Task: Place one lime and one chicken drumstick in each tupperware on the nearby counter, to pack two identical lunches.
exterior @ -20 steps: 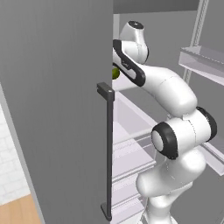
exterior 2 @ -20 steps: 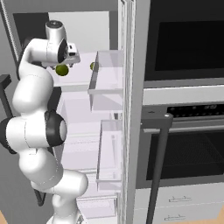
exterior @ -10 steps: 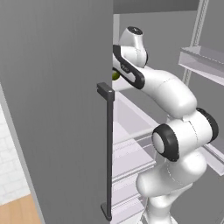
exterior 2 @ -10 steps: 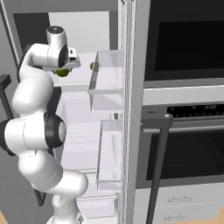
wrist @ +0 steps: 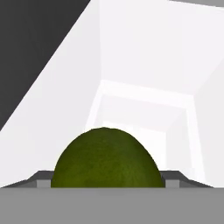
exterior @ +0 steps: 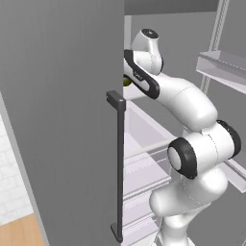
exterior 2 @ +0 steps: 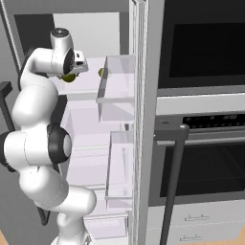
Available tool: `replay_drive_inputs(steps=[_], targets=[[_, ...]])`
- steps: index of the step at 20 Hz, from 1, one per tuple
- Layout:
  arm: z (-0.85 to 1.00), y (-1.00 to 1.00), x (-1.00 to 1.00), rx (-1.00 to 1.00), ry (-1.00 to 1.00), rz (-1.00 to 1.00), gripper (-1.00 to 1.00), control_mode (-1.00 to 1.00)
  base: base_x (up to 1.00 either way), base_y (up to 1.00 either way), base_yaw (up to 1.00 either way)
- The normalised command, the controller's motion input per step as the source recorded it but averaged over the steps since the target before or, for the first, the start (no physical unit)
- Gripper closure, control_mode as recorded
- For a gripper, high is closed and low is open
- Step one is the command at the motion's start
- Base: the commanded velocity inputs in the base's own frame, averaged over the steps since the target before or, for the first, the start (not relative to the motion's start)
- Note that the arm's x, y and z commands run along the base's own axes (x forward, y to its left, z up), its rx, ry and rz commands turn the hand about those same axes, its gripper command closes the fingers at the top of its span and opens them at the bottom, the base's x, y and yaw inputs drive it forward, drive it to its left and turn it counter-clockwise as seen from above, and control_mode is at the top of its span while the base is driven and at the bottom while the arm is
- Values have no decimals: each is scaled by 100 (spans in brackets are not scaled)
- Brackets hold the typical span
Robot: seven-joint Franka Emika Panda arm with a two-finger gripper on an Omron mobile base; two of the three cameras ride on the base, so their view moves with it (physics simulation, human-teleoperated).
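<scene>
Inside the open fridge [exterior 2: 119,28], the gripper [exterior 2: 72,75] is closed around a lime [wrist: 107,159] at the upper shelf [exterior 2: 88,83]; in the hand view the green fruit sits right between the two fingertips [wrist: 41,178]. A second lime [exterior 2: 101,72] rests further right on the same shelf, apart from the gripper.

dark green lime [wrist: 107,159], white fridge interior [wrist: 144,65]

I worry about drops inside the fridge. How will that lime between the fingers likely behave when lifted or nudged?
The lime looks round and smooth, so it would probably roll if nudged or released. Its curved skin may slip between the hand's fingers. It seems small and firm, likely light to lift.
</scene>
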Motion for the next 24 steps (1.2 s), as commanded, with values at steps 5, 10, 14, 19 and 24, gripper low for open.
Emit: replay_drive_inputs(steps=[5,10,14,19,24], targets=[[0,0,-6,0,-16,0,100,-100,0,0,0],[0,0,-4,0,-9,0,100,-100,0,0,0],[0,-3,-23,1,-19,0,100,-100,0,0,0],[54,-17,-71,16,-43,-11,100,-100,0,0,0],[31,-28,-100,17,-48,-6,100,-100,0,0,0]])
